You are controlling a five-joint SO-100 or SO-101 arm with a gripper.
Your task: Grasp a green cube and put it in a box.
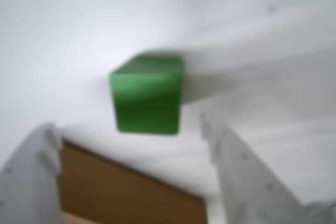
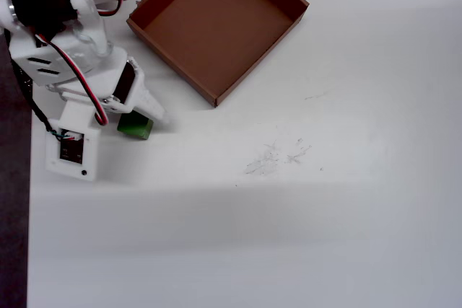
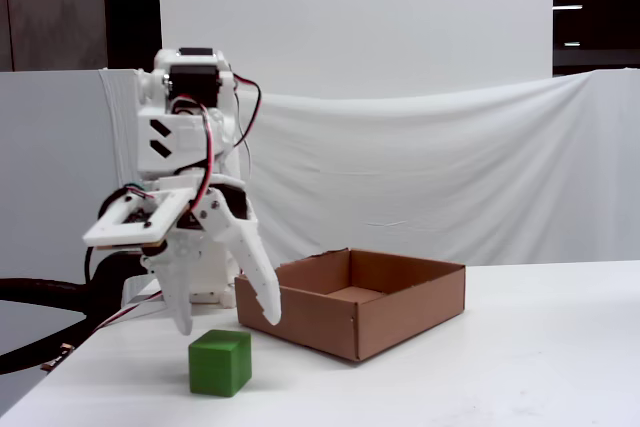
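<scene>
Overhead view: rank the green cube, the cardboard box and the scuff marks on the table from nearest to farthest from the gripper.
1. Green cube: right under the open gripper, on the table.
2. Cardboard box: up and to the right, its near wall close to the arm.
3. Scuff marks: farthest, out to the right on the bare white table.

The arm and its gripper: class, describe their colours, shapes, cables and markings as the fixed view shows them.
The arm is blocky white plastic with black motor housings and two dark chevron-like slots; red and black cables loop alongside. The gripper has two long, tapering white fingers.
</scene>
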